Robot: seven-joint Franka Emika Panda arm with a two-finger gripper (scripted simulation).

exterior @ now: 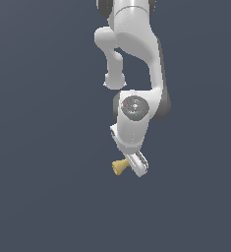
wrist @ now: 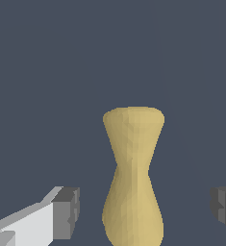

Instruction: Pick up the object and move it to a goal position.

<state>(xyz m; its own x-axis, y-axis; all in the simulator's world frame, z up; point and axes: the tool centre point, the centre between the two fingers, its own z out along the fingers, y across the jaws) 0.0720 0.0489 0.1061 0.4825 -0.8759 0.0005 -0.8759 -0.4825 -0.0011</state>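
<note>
The wrist view shows the tan hourglass-shaped object (wrist: 133, 180) between the gripper (wrist: 145, 211) pads (wrist: 66, 211), jaws spread, untouching. The exterior view half-hides it (exterior: 118, 168) beside the gripper (exterior: 136, 166).

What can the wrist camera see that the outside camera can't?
Only the wrist view shows the yellow piece's whole hourglass shape, with one dark grey pad on each side and a gap between pad and piece, so the claw is open. Only the exterior view shows the white arm reaching down from above, with the claw partly hiding the piece. Both show the piece, the claw and the plain dark blue-grey surface.
</note>
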